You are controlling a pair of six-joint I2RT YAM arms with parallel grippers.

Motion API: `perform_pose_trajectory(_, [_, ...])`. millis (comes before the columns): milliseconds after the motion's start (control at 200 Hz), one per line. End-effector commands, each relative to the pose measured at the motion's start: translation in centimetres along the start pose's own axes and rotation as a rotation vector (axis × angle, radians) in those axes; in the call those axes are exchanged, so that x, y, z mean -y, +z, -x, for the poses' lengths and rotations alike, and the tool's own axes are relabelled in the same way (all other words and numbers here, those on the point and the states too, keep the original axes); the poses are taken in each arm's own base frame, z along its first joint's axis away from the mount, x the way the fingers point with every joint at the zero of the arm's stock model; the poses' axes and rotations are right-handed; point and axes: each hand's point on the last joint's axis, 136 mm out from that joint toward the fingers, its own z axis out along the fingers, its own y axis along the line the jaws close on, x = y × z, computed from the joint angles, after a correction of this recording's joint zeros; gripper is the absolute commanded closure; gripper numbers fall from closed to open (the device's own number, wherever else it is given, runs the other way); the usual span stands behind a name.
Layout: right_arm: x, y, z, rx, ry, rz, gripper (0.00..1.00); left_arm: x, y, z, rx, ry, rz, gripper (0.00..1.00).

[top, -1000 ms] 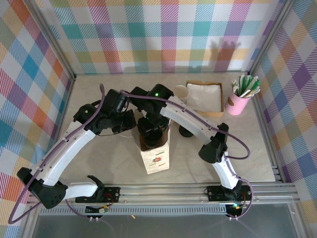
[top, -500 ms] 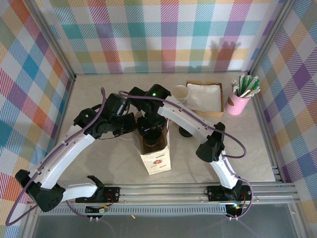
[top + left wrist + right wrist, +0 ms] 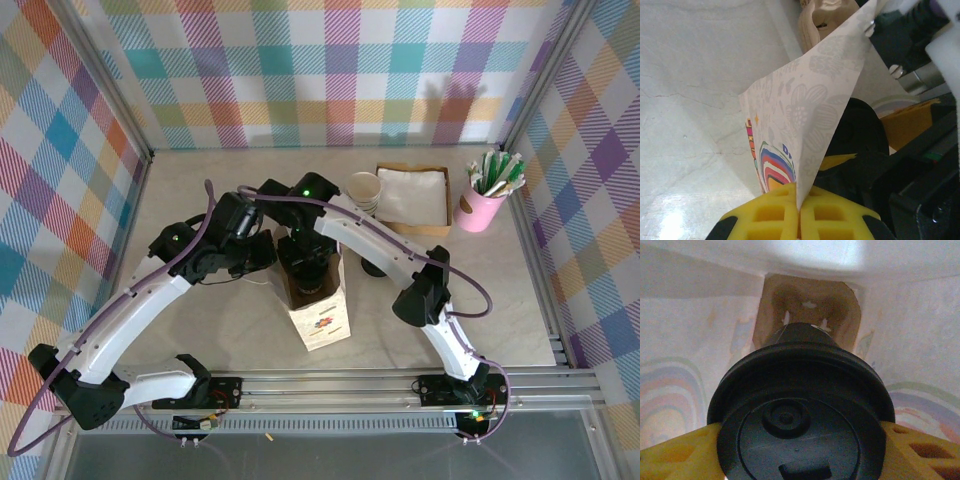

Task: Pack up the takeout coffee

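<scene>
**Step in hand:** lower the takeout coffee (image 3: 800, 405), a small dark grey paper cup under a round black plastic lid, into the upright white printed paper bag (image 3: 322, 322).

**Right gripper** (image 3: 800, 440): clamps the lid rim between its yellow fingers (image 3: 677, 454), with the jaws standing wide around the lid. The cup hangs inside the bag mouth, above the brown cardboard insert (image 3: 807, 305) on the bag floor.

**Left gripper** (image 3: 799, 207): pressed together on the bag's upper edge, pinching the wall to hold the mouth open.

**Procedure (judgement):**
- Descend vertically, centred between the walls.
- Seat the cup base in the insert before releasing.
- Hold the bag edge until the cup stands.

A tilt risks snagging a wall or loosening the lid.
</scene>
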Motion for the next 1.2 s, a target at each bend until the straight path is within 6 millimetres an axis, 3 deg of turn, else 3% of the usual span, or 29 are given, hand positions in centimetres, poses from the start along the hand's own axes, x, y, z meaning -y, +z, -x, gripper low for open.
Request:
perform_pose_trajectory(0, [1.4,-1.7,-2.4,-0.029,-0.01,-0.028,0.66,-1.0,-0.3,-0.7,-0.021,0.023,0.046,1.0])
perform_pose_trajectory(200, [-0.3,-2.4,-3.7,-0.038,-0.083,0.04,0.66,-0.7,-0.3,-0.4,-0.009,0.034,0.042,1.0])
perform_pose_trajectory(530, [-0.7,-1.4,-3.4,-0.04,-0.103,0.041,0.67,0.1,-0.2,0.0,-0.007,0.038,0.021,1.0])
perform_pose_trajectory(805, [0.0,-0.1,-5.1,-0.098,-0.117,0.016,0.67,0.2,-0.3,0.1,-0.005,0.033,0.019,1.0])
perform_pose_trajectory(1195, [0.6,0.1,-1.6,-0.029,-0.01,0.008,0.67,0.4,-0.3,-0.7,-0.035,0.065,-0.003,1.0])
